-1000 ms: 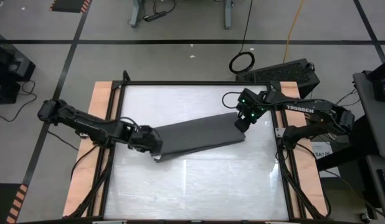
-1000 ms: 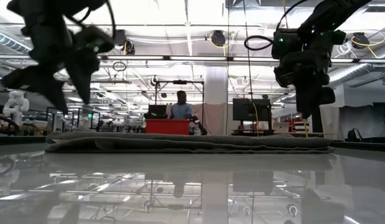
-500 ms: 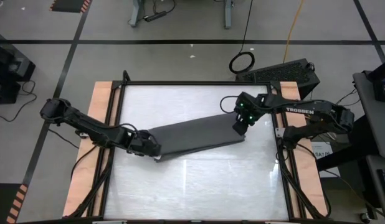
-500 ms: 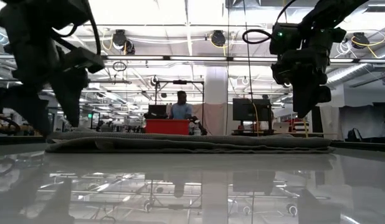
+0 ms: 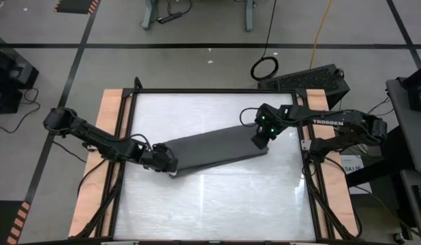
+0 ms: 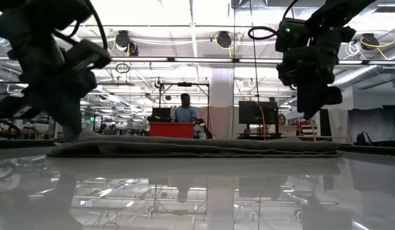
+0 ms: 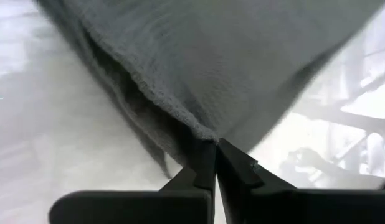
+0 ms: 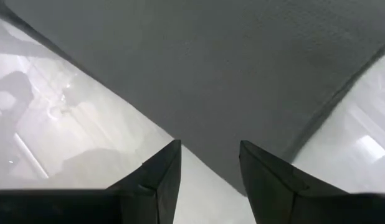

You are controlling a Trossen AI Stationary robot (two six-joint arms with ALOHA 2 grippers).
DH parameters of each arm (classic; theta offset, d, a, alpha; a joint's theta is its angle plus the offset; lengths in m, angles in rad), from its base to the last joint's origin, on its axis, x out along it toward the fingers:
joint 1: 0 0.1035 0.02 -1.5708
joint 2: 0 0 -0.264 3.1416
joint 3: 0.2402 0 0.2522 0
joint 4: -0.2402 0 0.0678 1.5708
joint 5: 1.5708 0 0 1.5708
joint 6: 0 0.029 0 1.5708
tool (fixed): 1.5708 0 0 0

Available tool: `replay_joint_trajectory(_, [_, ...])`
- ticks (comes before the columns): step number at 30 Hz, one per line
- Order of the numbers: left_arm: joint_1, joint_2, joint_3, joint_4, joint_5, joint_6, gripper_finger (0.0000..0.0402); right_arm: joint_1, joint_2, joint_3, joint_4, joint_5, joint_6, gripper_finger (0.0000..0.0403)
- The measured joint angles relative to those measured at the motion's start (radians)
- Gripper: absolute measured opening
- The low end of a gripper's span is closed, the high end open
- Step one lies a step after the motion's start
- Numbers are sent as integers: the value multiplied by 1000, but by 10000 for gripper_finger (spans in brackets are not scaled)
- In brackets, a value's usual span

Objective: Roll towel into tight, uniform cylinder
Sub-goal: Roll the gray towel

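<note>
A dark grey towel [image 5: 214, 148], folded into a long flat strip, lies slantwise across the middle of a glossy white table [image 5: 217, 204], its left end nearer the front and its right end farther back. At the strip's left end, the left gripper [image 5: 171, 165] is down at table level with its two fingers pressed together; the left wrist view shows the fingertips [image 7: 212, 163] meeting on a pinch of the towel's [image 7: 199, 68] corner, where the cloth's layered edge bunches up to the tips. At the opposite end, the right gripper [image 5: 259, 139] hangs over the towel's right end, its fingers [image 8: 160, 177] partly spread and holding nothing; the right wrist view looks down between them onto the flat cloth [image 8: 242, 81] and a slice of bare table. From the low view, the towel [image 6: 197, 148] reads as a thin, even band lying flat on the reflective surface, with the left arm reaching down to its left end and the right gripper [image 6: 312, 105] clear above its right end. Beyond the table, a person [image 6: 185, 109] stands behind a red box [image 6: 172, 130] in a brightly lit workshop.
</note>
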Motion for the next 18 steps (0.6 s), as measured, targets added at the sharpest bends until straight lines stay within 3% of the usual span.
replay_joint_trajectory(12, [3,-78,47,16,44,-79,11,0,0,0,53,-37,-96,153])
replay_joint_trajectory(18, [3,-104,47,43,60,-91,11,1,0,0,166,-65,-146,153])
